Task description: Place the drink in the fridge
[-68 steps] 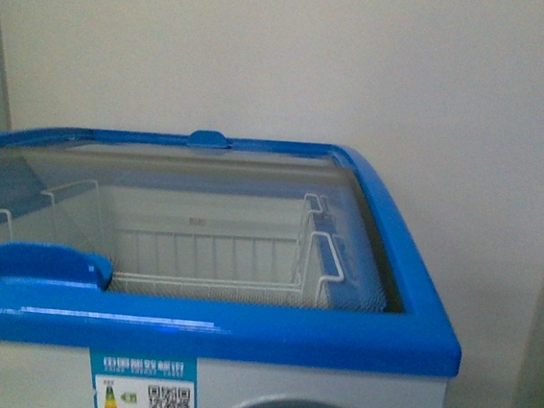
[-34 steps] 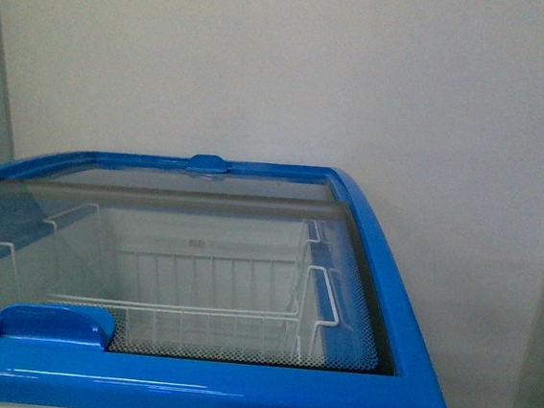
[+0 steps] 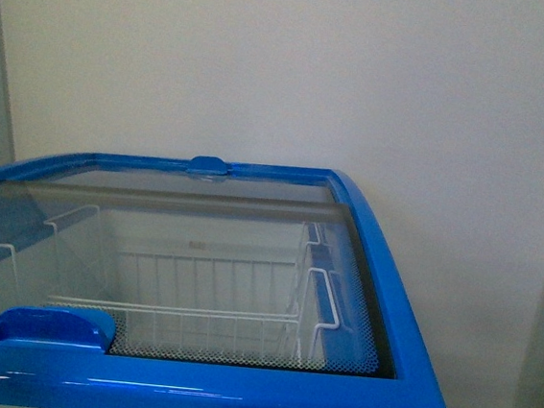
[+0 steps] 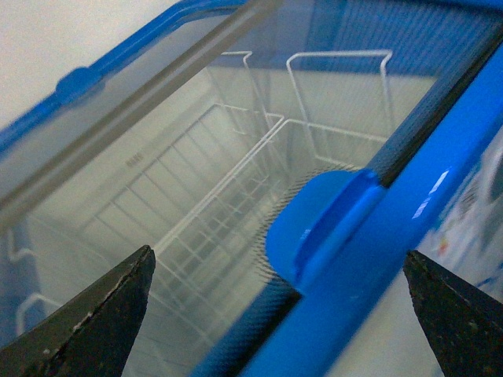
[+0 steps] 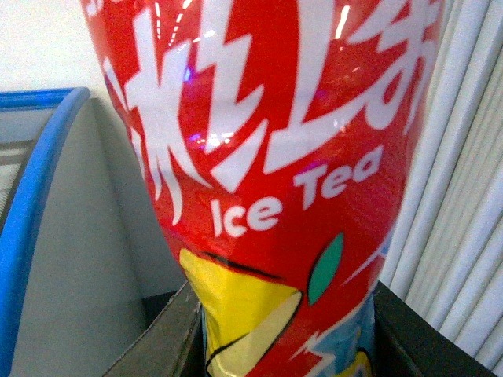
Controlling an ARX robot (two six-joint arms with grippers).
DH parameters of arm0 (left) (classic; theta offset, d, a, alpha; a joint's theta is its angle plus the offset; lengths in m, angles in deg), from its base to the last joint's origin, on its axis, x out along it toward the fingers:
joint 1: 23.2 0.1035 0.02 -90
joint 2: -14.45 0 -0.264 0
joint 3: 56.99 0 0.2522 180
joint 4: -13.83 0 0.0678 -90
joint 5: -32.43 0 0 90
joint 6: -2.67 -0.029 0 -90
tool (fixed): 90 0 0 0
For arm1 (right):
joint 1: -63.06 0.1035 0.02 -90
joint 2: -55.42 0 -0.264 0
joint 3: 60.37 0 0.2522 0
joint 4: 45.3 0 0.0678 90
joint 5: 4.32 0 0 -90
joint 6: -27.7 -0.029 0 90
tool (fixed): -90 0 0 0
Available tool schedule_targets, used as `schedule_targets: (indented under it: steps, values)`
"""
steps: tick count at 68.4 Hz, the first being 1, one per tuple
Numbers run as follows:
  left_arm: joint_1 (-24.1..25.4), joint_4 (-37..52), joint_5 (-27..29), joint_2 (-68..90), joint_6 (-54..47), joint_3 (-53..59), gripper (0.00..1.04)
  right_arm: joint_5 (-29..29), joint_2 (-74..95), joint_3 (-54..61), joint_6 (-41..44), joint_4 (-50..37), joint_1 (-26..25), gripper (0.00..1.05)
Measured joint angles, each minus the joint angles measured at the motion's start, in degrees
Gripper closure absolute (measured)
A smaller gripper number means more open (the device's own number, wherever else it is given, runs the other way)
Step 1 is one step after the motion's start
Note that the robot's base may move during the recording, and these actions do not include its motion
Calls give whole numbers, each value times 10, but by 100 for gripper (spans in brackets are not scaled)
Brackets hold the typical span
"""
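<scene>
Fridge [image 3: 405,323] rim bright blue; its lid [image 3: 183,224] clear, edged with a black dot pattern toward 5 o'clock, a blue handle [image 3: 48,327] at 8 o'clock. Baskets [image 3: 206,289] white wire. Drink [image 5: 267,157] label red with white characters (also yellow, green, pale-blue patches). Left gripper [image 4: 277,255] black, scuffed grey

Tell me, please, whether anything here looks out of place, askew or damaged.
Nothing stands out. The fridge has its glass lid seated evenly, the wire basket inside hangs level, and the label on the drink looks intact.
</scene>
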Motion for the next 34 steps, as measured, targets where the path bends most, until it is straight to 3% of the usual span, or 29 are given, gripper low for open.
schedule_targets:
  steps: [11, 34]
  values:
    - [-40, -14, 28, 98, -174, -85, 8, 0, 0, 0, 0, 0, 0, 65]
    - [-74, -42, 20, 191, -229, -169, 8, 0, 0, 0, 0, 0, 0, 65]
